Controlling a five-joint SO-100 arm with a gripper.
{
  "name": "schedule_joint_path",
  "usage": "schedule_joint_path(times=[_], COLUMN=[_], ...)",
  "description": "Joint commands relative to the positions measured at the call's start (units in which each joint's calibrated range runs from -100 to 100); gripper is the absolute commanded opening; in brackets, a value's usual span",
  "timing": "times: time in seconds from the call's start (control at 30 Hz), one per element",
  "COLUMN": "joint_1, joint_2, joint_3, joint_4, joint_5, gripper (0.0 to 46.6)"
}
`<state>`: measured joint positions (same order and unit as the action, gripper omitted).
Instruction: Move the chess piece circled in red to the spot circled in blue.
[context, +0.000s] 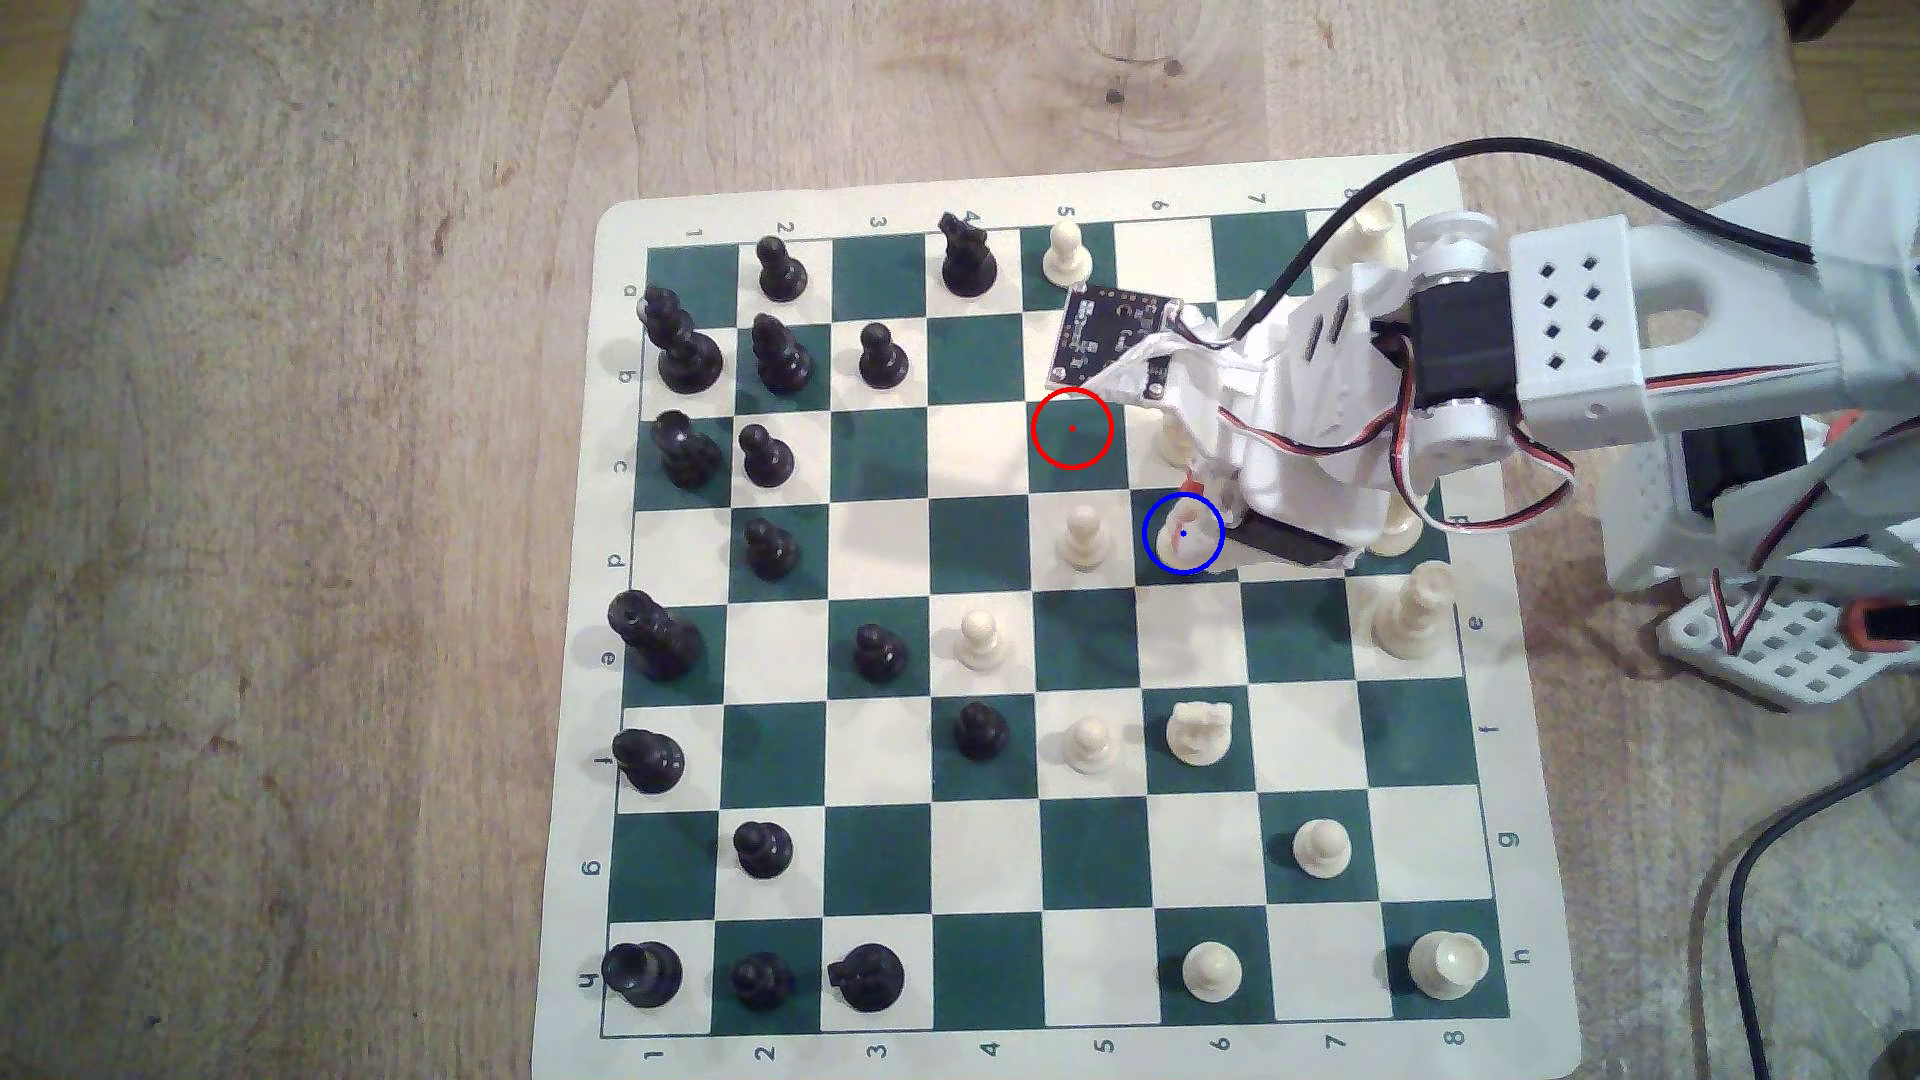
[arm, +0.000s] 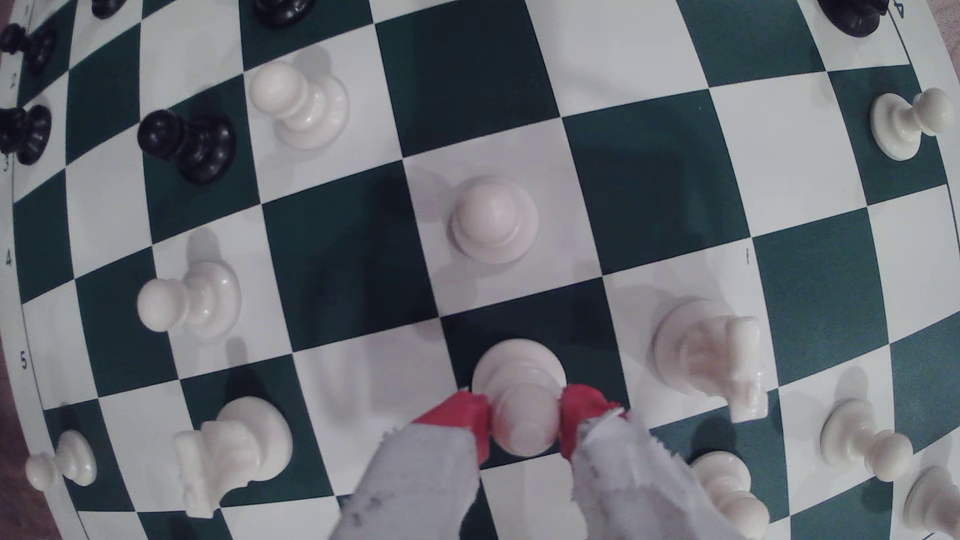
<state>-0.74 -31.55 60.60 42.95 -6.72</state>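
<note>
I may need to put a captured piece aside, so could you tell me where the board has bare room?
The red ring marks a bare square, and more lie between the black pawn and the board's near edge. Crowded: the black pieces along the exterior view's left, and around the gripper.

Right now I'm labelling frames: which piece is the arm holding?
On the green-and-cream chessboard, find the blue ring. The cream bishop stands inside it, pinched between the gripper's red fingertips. It is smooth-tipped, unlike the ball-headed pawn beside it.

Sixteen black pieces (context: 878, 652), thirteen cream pieces (context: 1322, 846) (some half-hidden).
</note>
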Motion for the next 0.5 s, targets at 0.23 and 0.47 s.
schedule_joint_path(times=[0.23, 0.47], joint_1=[2.6, 1.9], joint_2=[0.5, 1.8], joint_3=[-0.2, 0.0], joint_4=[-1.7, -2.9], joint_5=[1.1, 1.0], gripper=[0.3, 0.4])
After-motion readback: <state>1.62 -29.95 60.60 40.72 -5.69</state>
